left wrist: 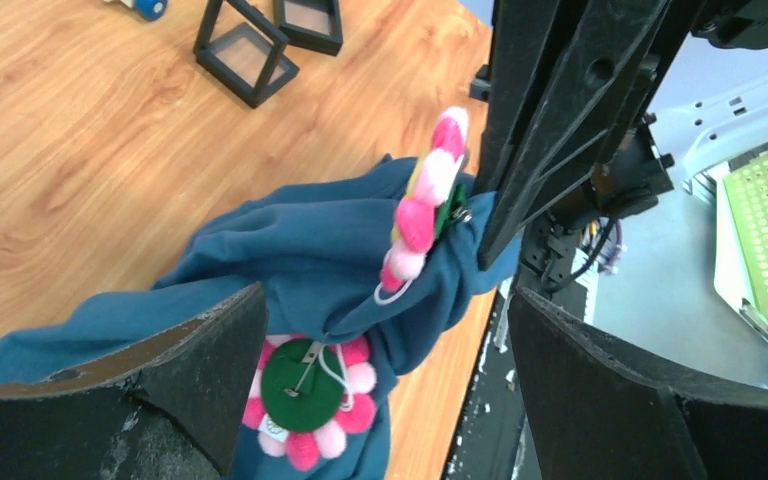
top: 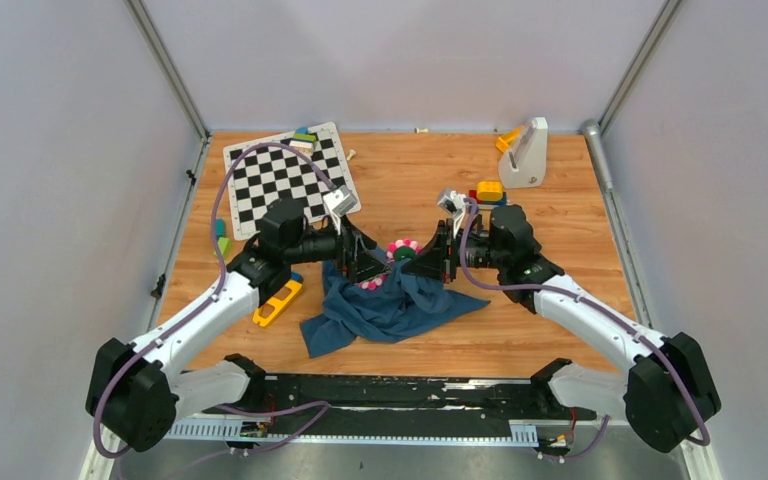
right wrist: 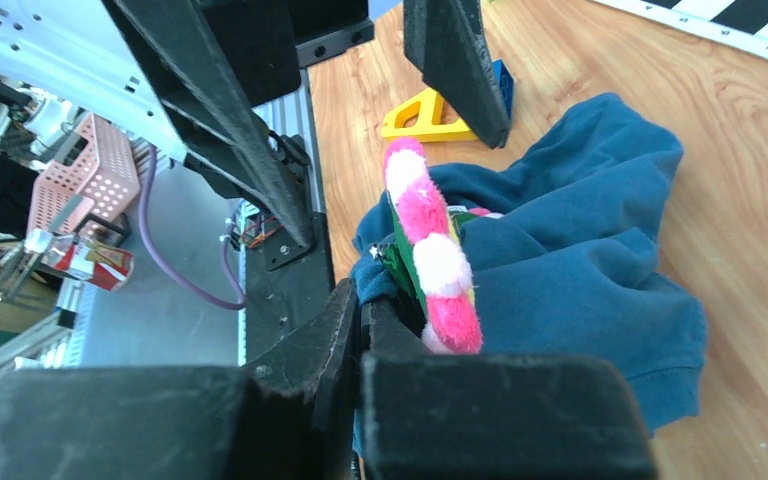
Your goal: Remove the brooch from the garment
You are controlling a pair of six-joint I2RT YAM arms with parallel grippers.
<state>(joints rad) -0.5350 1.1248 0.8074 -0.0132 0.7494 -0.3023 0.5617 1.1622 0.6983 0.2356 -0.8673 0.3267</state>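
We see the brooch lifted edge-on above the table, its pink and white petals standing upright and its green back turned to the right gripper. It sits on a raised peak of the blue garment, roughly mid-table between the two arms.

The right gripper's fingers are drawn almost together, with only a thin slit between them, and they pinch at the brooch's green back edge where the cloth bunches up. We cannot tell how much cloth is caught in that pinch.

The left gripper faces it from the other side, its fingers spread wide. One passes each side of the raised cloth. In the wrist views neither of the left gripper's pads presses the brooch, though the left pad lies against a fold of the garment.

Lower on the same fold we see a second flower piece, green back and metal pin showing, hanging between the left fingers.

The rest of the garment trails down toward the near edge, its hem close to the black strip. A yellow piece lies just beside the left arm, and the checkered mat is behind it. Coloured blocks sit near the right wrist. Bare wood lies open to the right of the garment and toward the back wall, apart from a white stand there.
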